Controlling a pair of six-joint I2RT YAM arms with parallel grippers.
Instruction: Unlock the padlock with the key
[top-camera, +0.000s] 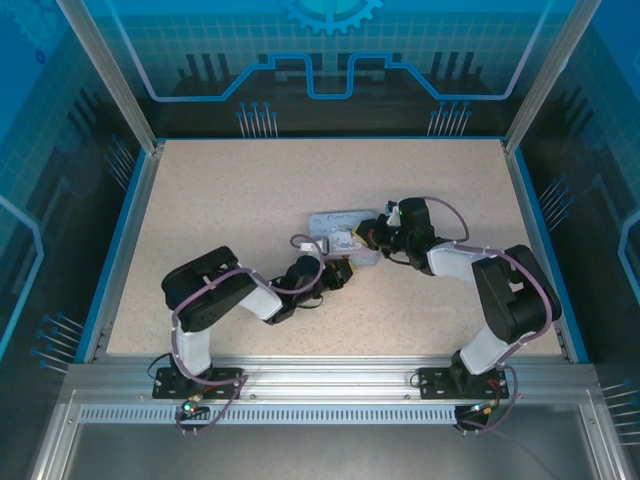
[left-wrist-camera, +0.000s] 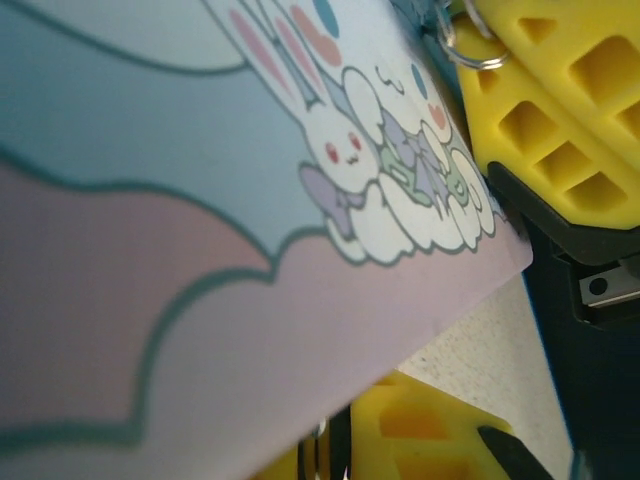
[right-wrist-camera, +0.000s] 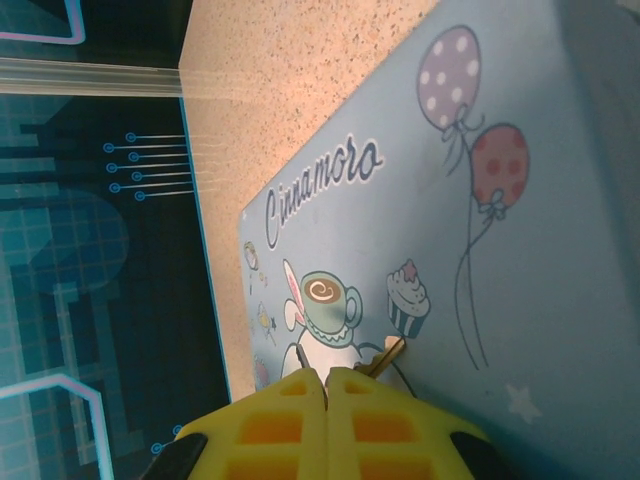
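Key (right-wrist-camera: 388, 354) sits pinched in the closed right gripper (right-wrist-camera: 327, 378), its shaft running up and right out of the fingertips, nose at the tin (right-wrist-camera: 480, 250) face. Padlock cannot be identified (a wire ring (left-wrist-camera: 470, 52) shows at the tin's edge). Left gripper (top-camera: 336, 268) clamps a small metal thing, perhaps the padlock; insertion falls to the right arm.

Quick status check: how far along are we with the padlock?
Done: the right gripper is shut on the key, whose tip pokes out over the tin. In hand: the left gripper seems to clamp a small metal thing, perhaps the padlock. Left: insert and turn the key. I can't make out the padlock, so nothing shows it open.
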